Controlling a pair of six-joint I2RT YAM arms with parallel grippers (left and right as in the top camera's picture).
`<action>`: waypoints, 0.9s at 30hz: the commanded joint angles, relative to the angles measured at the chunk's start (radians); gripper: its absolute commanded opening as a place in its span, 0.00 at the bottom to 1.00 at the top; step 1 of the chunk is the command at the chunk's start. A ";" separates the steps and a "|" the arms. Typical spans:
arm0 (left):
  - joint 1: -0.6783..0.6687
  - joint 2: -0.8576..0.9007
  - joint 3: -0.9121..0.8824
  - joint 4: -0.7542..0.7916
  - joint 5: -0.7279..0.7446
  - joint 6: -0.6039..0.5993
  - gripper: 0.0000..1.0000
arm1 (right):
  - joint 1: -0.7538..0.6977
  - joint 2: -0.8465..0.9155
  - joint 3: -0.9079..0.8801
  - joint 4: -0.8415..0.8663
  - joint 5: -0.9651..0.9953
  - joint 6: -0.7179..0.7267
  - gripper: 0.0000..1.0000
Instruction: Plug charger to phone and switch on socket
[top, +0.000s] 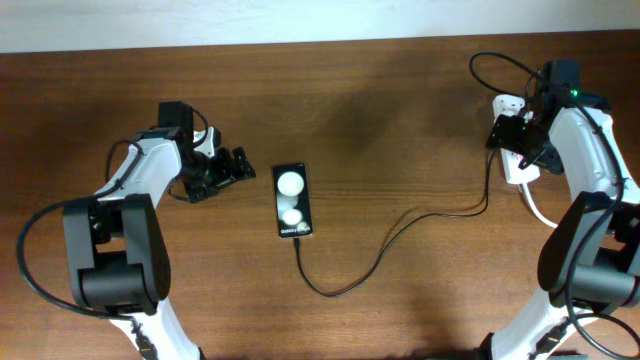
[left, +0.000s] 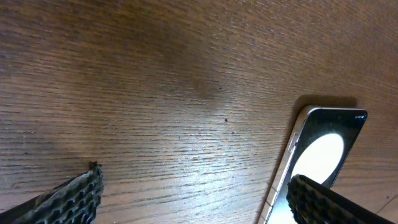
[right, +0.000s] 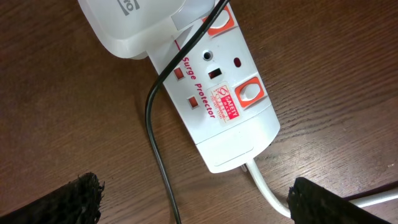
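My left arm (top: 135, 170) and right arm (top: 592, 140) were white shells with chunky black joints on black bases. A thin black cable (top: 25, 250) looped out way behind the left gripper (top: 225, 178). Just behind the right gripper (top: 520, 142) a tiny green light (top: 576, 95) glowed. The finger pads (left: 68, 199) were black and ribbed.

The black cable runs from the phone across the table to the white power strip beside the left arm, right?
Not quite: the power strip lies beside the right arm, not the left, as the overhead view shows. The black cable does run to it from the phone.
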 joint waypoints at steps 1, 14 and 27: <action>0.003 0.000 -0.011 0.000 -0.015 -0.002 0.99 | -0.001 -0.022 0.002 -0.003 0.015 -0.008 0.99; 0.003 -0.259 -0.011 -0.001 -0.015 -0.002 0.99 | -0.001 -0.022 0.002 -0.003 0.015 -0.008 0.99; 0.002 -0.544 -0.345 0.326 -0.100 -0.002 0.99 | -0.001 -0.022 0.002 -0.003 0.015 -0.008 0.99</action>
